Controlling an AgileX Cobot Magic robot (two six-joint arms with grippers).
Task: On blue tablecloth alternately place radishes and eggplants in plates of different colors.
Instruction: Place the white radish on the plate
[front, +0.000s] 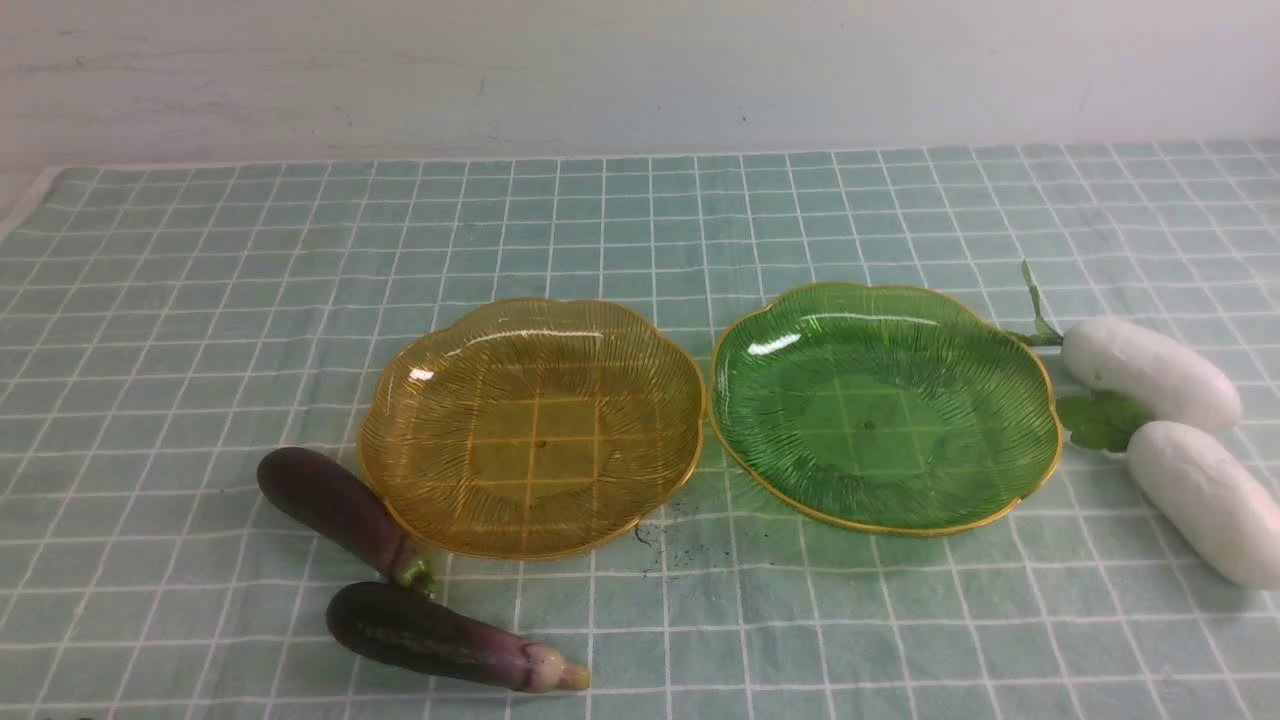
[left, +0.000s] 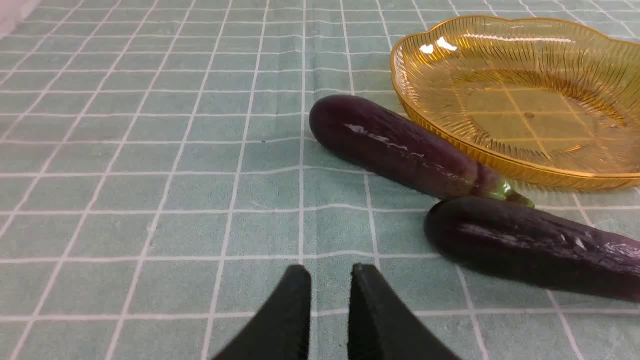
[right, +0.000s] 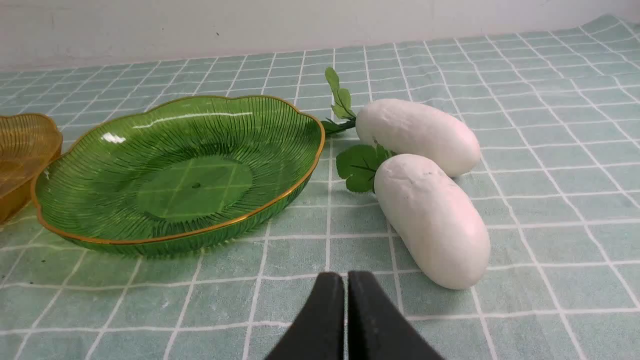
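On the left, the left gripper (left: 327, 274) hangs well above the pale teal-blue tablecloth (front: 200, 300) with its white grid. Its two dark fingers are parted by only a narrow slit, with nothing between them and nothing touched.

Ahead of it lie two slender dark purple toy eggplants. The green-tipped eggplant (front: 335, 510) is tucked right against the rim of the translucent ribbed amber-yellow plate (front: 531, 427). The pale-tipped eggplant (front: 430, 637) lies just nearer the robot, its blunt end close beside that green tip.

Across to the right, the right gripper (right: 346, 280) has its fingers pressed flat together, clamped on nothing, over bare cloth. Beyond it sit two smooth white toy radishes with crinkly green leaves. The near radish (front: 1205, 500) and the far radish (front: 1150, 372) lie close side by side, and whether they touch I cannot tell. Their leafy ends point toward the translucent ribbed green plate (front: 880, 405), and the far one's stalk reaches its gold-edged rim.

The two plates sit mid-table with rims almost meeting, amber on the robot's left and green on its right. All four vegetables lie on the cloth, outside the plates.
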